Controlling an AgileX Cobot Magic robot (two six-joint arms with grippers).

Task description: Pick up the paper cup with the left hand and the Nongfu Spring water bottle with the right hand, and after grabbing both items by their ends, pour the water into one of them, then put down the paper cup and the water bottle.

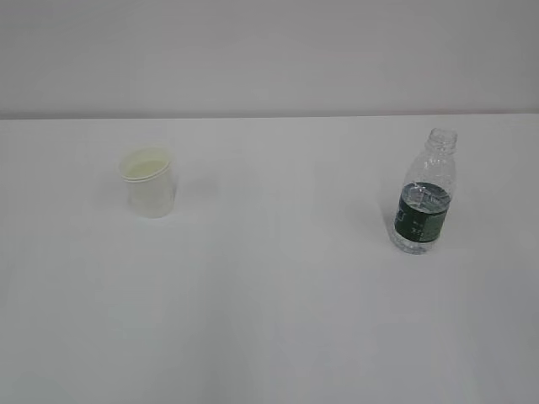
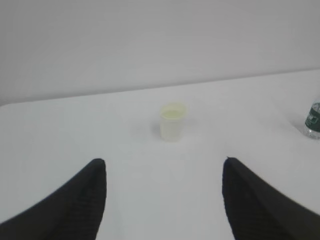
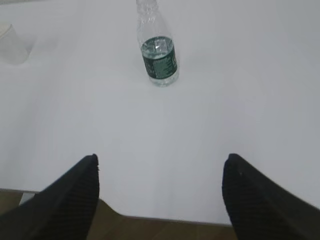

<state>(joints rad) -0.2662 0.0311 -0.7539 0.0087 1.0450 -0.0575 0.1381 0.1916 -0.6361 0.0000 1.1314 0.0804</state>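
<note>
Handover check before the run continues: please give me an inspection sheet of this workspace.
Surface: plain white table, bare apart from two items.
Job's things: small off-white paper cup upright on the left; clear ribbed plastic bottle with dark green label upright on the right, uncapped, part full of water; well apart.
Clutter: nothing seen.
Grippers: left gripper open, empty, facing the cup; right gripper open, empty, facing the bottle.
Cables: nothing seen.
Surroundings: pale wall behind.

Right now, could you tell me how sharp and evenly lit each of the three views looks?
Exterior view: soft, even light, faint shadows beside the paper cup and bottle. Left wrist view: hazy, cup slightly blurred, the left gripper fingers dark. Right wrist view: bottle fairly clear, the right gripper fingers dark.
</note>
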